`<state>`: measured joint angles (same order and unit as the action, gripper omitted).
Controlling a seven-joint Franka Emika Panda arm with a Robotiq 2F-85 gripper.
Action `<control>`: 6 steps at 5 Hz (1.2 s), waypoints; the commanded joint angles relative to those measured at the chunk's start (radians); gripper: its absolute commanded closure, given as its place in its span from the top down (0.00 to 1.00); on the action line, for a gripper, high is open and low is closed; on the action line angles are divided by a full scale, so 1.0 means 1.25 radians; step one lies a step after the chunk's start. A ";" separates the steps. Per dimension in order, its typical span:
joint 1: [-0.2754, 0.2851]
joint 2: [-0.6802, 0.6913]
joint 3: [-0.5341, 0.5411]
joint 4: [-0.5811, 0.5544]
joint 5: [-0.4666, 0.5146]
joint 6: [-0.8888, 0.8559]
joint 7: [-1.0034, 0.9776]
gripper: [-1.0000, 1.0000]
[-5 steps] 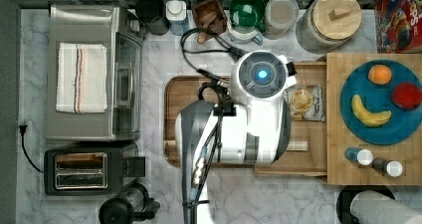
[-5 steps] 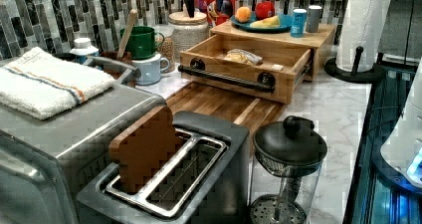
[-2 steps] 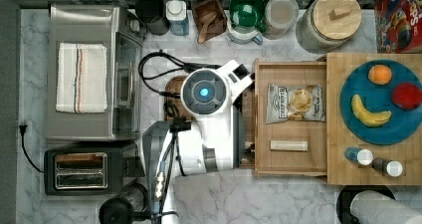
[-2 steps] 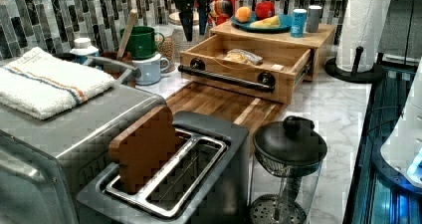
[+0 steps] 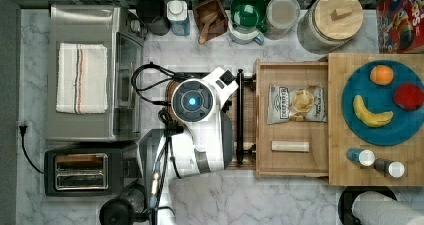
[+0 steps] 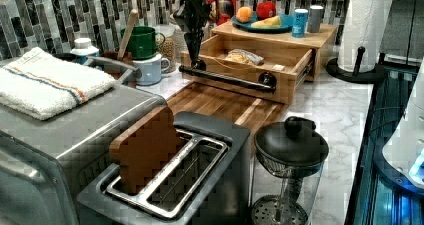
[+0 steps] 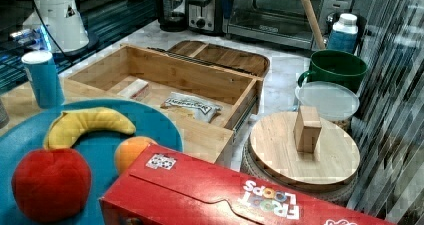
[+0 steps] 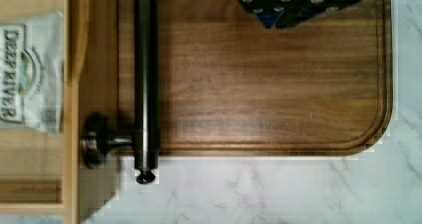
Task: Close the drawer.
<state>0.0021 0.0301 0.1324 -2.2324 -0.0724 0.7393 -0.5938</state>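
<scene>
The drawer (image 5: 292, 165) stands pulled out of the light-wood block toward the top view's left, its black bar handle (image 5: 240, 120) across the front. Inside lie a chip bag (image 5: 295, 104) and a small pale stick (image 5: 290, 146). My arm (image 5: 192, 101) hovers over the brown cutting board, just left of the handle in the top view. In the left view my gripper (image 6: 194, 55) hangs shut and holding nothing, its tips just above the far end of the handle (image 6: 225, 78). The wrist view shows the handle (image 8: 146, 84) beside the cutting board (image 8: 259, 84), with my gripper (image 8: 271, 20) a little off it.
A blue plate (image 5: 360, 130) with fruit and two small bottles sit on the block above the drawer. A toaster oven (image 5: 85, 72) and toaster (image 5: 80, 171) stand at the top view's left. Mugs, jars and a cereal box (image 5: 400, 20) line the back wall. A paper towel roll (image 6: 365, 27) stands nearby.
My arm has swung from above the drawer toward the top view's left, over the cutting board. The gripper has come down beside the handle's far end. The drawer has not moved.
</scene>
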 commanded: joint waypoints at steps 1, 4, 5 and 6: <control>-0.021 0.081 -0.022 -0.101 -0.059 0.164 -0.071 0.00; -0.058 0.051 -0.041 -0.090 -0.076 0.137 -0.141 0.00; -0.082 0.068 -0.067 -0.067 -0.055 0.149 -0.227 0.00; -0.106 0.071 -0.083 -0.064 -0.053 0.161 -0.261 0.00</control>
<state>-0.0801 0.1371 0.0449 -2.4062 -0.1290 0.9097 -0.8726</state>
